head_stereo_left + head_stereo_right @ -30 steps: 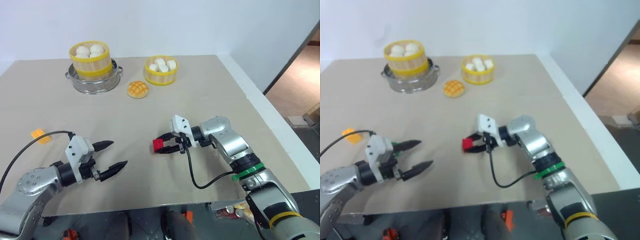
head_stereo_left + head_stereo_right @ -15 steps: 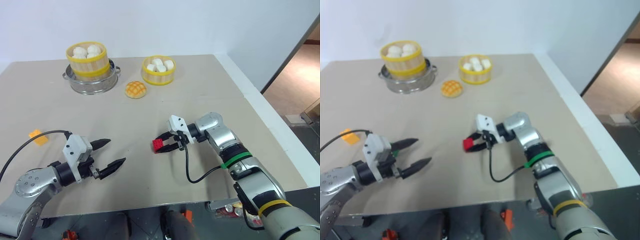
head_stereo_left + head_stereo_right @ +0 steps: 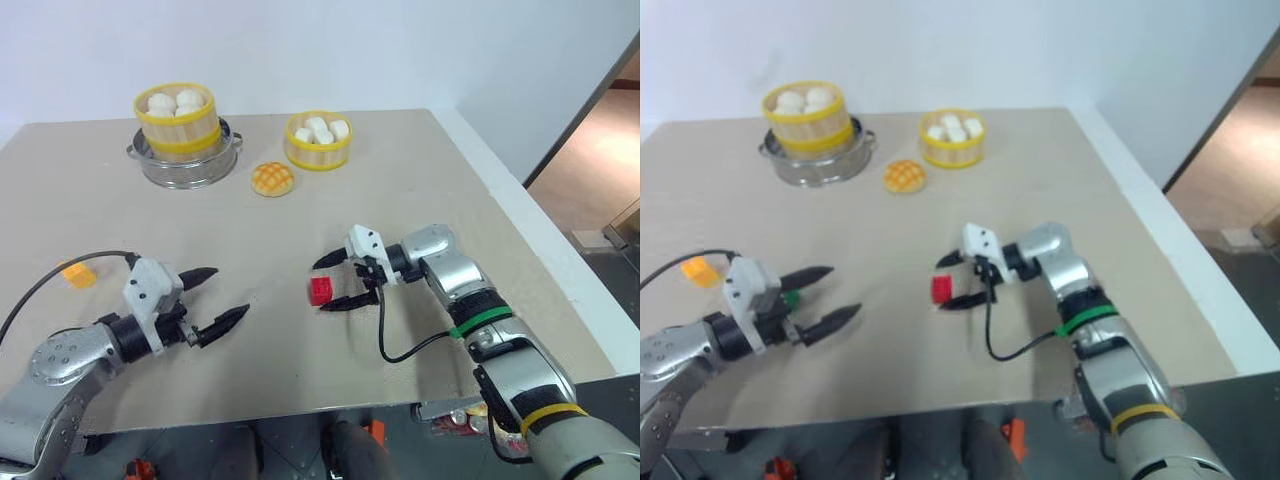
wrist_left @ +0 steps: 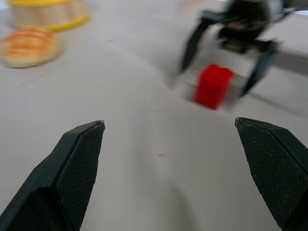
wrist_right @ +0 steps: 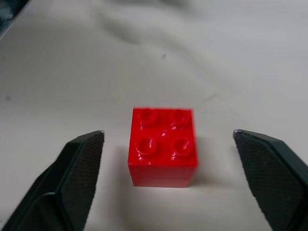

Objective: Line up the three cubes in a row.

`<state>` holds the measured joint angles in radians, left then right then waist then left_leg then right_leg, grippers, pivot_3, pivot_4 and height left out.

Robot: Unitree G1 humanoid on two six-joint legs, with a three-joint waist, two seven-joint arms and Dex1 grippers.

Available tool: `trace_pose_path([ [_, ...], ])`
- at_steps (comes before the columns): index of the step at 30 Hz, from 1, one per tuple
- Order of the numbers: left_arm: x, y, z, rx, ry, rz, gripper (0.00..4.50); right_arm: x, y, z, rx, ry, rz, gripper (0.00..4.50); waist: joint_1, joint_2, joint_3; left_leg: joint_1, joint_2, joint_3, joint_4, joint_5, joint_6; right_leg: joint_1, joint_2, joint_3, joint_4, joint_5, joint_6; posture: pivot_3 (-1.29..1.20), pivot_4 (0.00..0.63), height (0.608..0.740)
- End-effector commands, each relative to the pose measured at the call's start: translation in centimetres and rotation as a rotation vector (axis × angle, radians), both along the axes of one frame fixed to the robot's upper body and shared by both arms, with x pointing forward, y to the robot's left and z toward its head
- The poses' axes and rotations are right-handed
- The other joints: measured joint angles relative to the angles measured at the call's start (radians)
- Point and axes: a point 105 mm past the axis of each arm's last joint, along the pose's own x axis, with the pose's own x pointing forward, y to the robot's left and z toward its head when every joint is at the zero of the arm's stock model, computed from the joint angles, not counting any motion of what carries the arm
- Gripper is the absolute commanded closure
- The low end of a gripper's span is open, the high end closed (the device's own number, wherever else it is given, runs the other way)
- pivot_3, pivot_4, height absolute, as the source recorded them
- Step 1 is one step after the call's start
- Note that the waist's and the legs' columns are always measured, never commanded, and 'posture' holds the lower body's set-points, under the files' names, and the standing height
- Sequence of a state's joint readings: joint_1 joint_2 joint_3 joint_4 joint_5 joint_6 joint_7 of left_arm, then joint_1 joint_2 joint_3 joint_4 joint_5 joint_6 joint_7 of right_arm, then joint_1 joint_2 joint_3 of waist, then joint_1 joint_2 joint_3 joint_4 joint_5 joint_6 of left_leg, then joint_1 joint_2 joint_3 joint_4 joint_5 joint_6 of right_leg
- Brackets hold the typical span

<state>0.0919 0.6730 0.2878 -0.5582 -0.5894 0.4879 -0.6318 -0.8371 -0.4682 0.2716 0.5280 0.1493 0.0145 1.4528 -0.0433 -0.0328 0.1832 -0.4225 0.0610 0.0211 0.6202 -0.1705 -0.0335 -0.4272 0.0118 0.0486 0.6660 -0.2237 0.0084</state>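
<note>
The right fingers [image 3: 334, 282] stand spread wide apart, released, with the red cube [image 3: 321, 290] sitting on the desk [image 3: 420, 190] between their tips and touching neither. In the right wrist view the red cube [image 5: 162, 146] rests studs up, midway between the two black fingers [image 5: 72, 183], with bare desk on both sides of it.

The left fingers [image 3: 214, 297] are also spread and grasp nothing; they point across the desk toward the red cube, which lies well ahead of their tips. The orange-yellow cube [image 3: 77, 274] lies on the desk behind and outside the left fingers, beside the arm's black cable. A bit of green [image 3: 790, 296] shows close against the left fingers, too hidden to tell what it is.
</note>
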Motion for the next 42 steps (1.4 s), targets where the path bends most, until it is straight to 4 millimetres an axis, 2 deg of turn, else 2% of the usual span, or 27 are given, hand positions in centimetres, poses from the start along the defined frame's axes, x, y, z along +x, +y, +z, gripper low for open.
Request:
trace_pose_path([
  [1,0.4,2.9,2.1,-0.053,-0.081,0.191,0.0,-0.7,-0.7,2.5,0.072,-0.06,-0.021,0.05,0.0,0.0,0.0,0.0,0.0,0.0,0.0,0.0,0.0,0.0,0.0,0.0,0.0,0.0,0.0,0.0,0.15,0.74],
  [3,0.2,4.6,2.1,-0.097,-0.067,0.295,0.0,-1.8,-1.0,2.8,0.091,-0.045,-0.016,0.05,-0.001,0.0,0.0,0.0,0.0,0.0,0.0,0.0,0.0,0.0,0.0,0.0,0.0,0.0,0.0,0.0,0.15,0.74],
  [6,-0.1,6.1,0.5,-0.057,0.003,0.387,0.0,-2.8,-0.8,3.2,0.124,-0.023,-0.015,0.05,-0.005,0.0,0.0,0.001,0.001,0.001,0.0,-0.001,-0.001,0.0,0.001,0.001,0.0,0.001,0.002,0.0,0.15,0.74],
  [11,0.4,7.3,-0.3,-0.051,-0.016,0.478,0.0,-3.4,0.3,5.1,0.284,0.027,-0.032,0.05,-0.003,0.0,0.0,0.002,0.001,0.001,0.0,-0.001,-0.001,0.0,0.001,0.001,0.0,0.001,-0.001,0.0,0.15,0.74],
  [15,0.6,7.2,-1.5,-0.077,0.02,0.484,0.0,-3.7,0.5,6.1,0.339,0.008,-0.045,0.05,-0.003,-0.001,-0.001,0.002,0.001,0.002,0.002,-0.001,-0.001,0.0,0.0,0.001,0.0,0.001,-0.001,0.0,0.15,0.74],
  [22,1.2,6.1,-5.7,-0.07,0.177,0.448,0.0,-3.5,0.0,6.4,0.312,-0.108,-0.089,0.05,-0.003,-0.001,0.0,0.001,0.0,0.004,0.001,-0.001,-0.002,-0.001,0.0,0.003,0.0,0.001,0.0,0.0,0.15,0.74],
  [23,1.3,5.9,-6.1,-0.065,0.199,0.438,0.51,-3.5,0.0,6.4,0.313,-0.107,-0.09,0.0,-0.002,-0.001,-0.001,0.001,0.0,0.004,0.001,-0.001,-0.002,-0.002,0.0,0.003,0.0,0.001,0.0,0.0,0.15,0.74],
  [25,1.2,5.4,-6.7,-0.054,0.233,0.409,1.15,-3.7,0.0,6.4,0.313,-0.11,-0.087,0.0,-0.002,-0.001,-0.001,0.0,0.001,0.004,0.001,-0.001,-0.002,-0.002,0.001,0.003,0.0,0.001,0.0,0.0,0.15,0.74],
  [31,2.0,5.4,-6.6,-0.073,0.237,0.437,3.16,-3.8,-0.3,6.3,0.293,-0.14,-0.091,0.0,-0.002,-0.001,-0.001,0.0,0.0,0.005,0.001,-0.001,-0.002,-0.003,0.0,0.005,0.0,0.001,0.001,0.0,0.15,0.74],
  [33,2.2,5.2,-6.2,-0.066,0.231,0.405,3.14,-3.9,-0.3,6.2,0.29,-0.144,-0.092,0.0,-0.002,-0.001,-0.001,0.0,0.0,0.006,0.001,-0.001,-0.002,-0.003,0.0,0.005,0.0,0.001,0.001,0.0,0.15,0.74],
  [36,2.4,3.6,-5.5,-0.021,0.204,0.257,3.14,-3.9,-0.3,6.2,0.285,-0.145,-0.09,0.0,-0.002,-0.001,-0.001,0.0,0.0,0.006,0.001,-0.001,-0.002,-0.003,0.001,0.005,0.0,0.001,0.001,0.0,0.15,0.74],
  [42,2.8,-1.2,-4.2,0.182,0.133,-0.168,3.14,-3.2,0.0,6.3,0.273,-0.171,-0.096,0.0,0.0,-0.001,-0.001,-0.002,0.0,0.006,0.001,-0.001,-0.002,-0.006,0.001,0.006,0.0,0.001,0.001,0.0,0.15,0.74],
])
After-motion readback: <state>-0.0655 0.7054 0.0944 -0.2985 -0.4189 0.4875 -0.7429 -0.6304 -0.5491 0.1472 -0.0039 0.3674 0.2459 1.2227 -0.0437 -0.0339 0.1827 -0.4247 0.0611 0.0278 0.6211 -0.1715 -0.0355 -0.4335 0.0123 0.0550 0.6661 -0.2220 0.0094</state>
